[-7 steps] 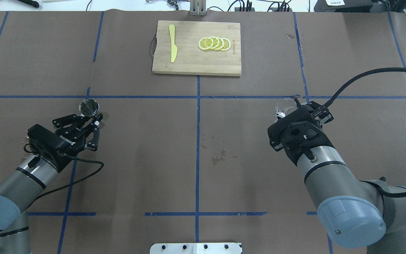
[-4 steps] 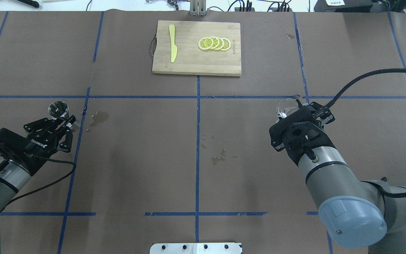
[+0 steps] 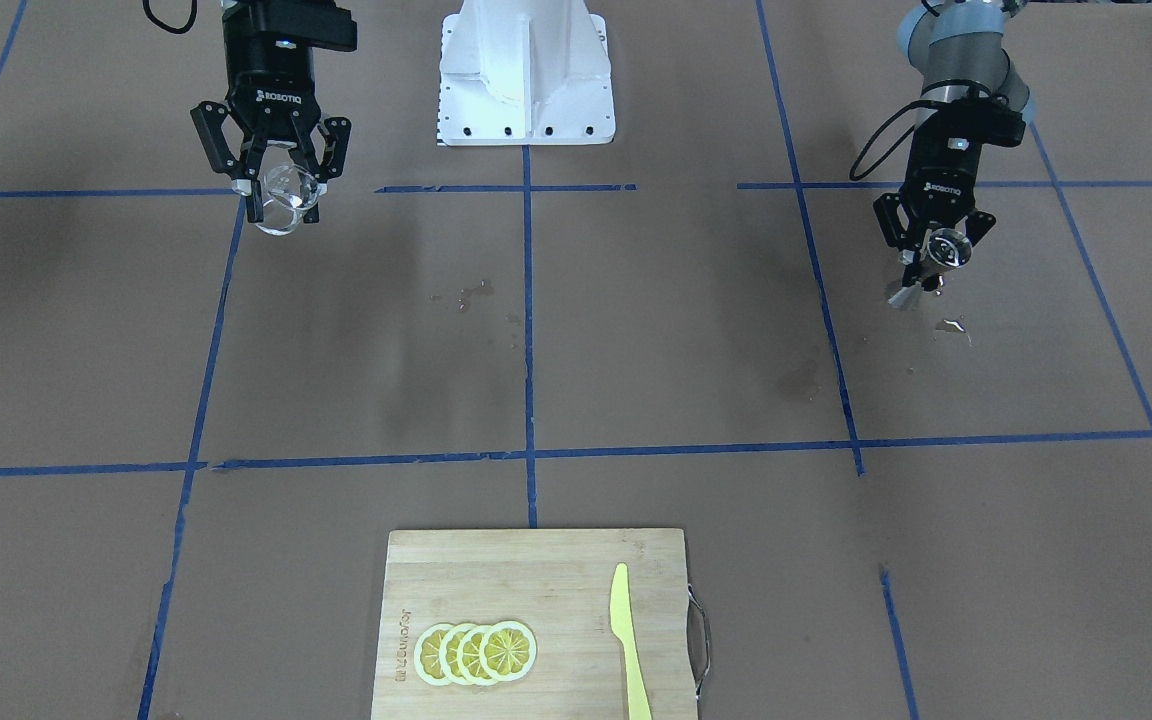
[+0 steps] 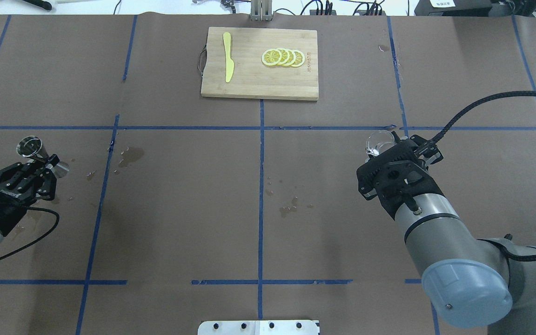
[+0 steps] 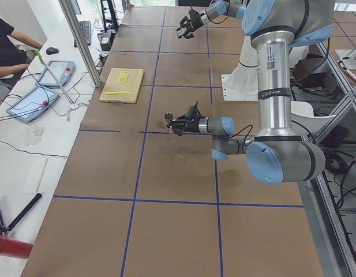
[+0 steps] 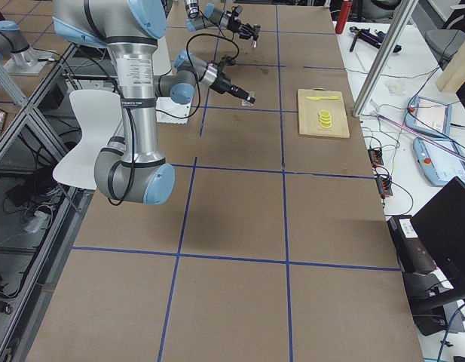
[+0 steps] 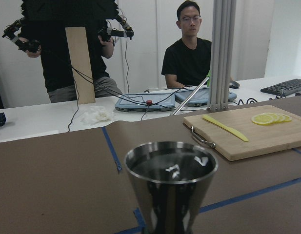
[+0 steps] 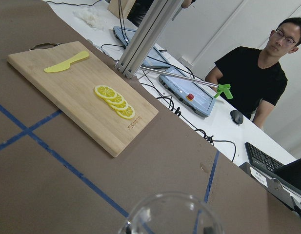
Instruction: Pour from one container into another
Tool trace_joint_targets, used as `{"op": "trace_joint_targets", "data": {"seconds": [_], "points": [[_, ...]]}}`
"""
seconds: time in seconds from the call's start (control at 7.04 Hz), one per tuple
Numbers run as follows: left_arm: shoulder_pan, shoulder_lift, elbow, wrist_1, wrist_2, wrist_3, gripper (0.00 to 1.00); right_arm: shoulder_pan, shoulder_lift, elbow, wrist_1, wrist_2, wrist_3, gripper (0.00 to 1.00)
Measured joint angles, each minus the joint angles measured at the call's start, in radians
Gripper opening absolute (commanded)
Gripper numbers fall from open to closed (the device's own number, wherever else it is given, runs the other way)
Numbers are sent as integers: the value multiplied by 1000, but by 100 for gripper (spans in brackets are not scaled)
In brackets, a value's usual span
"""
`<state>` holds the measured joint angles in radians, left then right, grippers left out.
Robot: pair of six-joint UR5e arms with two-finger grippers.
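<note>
Exterior front-facing: right gripper (image 3: 283,195) is pinching the glass cup (image 3: 281,213), held up near the robot's base. Way over on the other side, left gripper (image 3: 926,262) is clamped on the jigger (image 3: 948,246) at its waist. Small puddle (image 3: 953,325) just beside it on the table (image 3: 636,380). — kel

Overhead exterior agrees: cup and jigger well apart, more wet spots (image 4: 130,156) between them, cutting board (image 4: 258,83) off at the far edge. — juno

Left wrist-mounted looks straight at the jigger's mouth. Seems like there's liquid in it, though the reflections make that hard to call. — kel

Right wrist-mounted only catches the cup's rim at the bottom, so no telling if anything's left inside. Risk-wise, just a guess: that jigger is gripped on a narrow, slick waist and the area's wet. If it pivots in the grip, or the arm swings fast, it slops onto the table. — juno
</note>
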<state>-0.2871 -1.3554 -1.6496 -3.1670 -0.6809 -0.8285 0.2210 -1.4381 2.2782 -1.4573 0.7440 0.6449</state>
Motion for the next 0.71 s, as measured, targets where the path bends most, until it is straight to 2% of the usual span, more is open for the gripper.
{"op": "trace_joint_targets", "data": {"seconds": [0.28,0.71], "points": [[2,46,30,0,54,-75,0,-1,-1,1,0,0,4,11],[12,54,64,5,91,-154,0,-2,0,1,0,32,81,10]]}}
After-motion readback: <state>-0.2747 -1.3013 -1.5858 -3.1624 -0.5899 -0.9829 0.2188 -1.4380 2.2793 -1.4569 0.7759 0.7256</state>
